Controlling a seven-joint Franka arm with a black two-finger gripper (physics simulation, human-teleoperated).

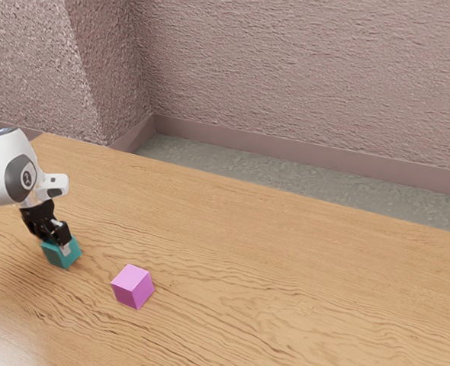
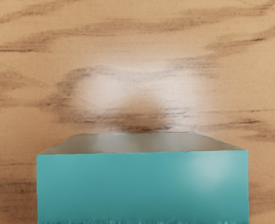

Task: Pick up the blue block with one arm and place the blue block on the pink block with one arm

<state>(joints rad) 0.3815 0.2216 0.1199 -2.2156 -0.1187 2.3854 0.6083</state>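
Blue block (image 1: 63, 255) tight between fingers (image 1: 59, 231)

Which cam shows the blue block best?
Exterior view: the blue block shows with its surroundings, under the gripper, apart from the pink block on the table. The wrist view has the blue block close up, cut off at the edge.

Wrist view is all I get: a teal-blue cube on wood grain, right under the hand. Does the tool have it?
Observer: Yes. In the exterior view the black two-finger tool is shut on the teal-blue cube, with a finger on each of two sides.
Operator: Where's the pink one?
Observer: The pink cube sits on the wooden table, to the exterior view's right of the held cube and apart from it.
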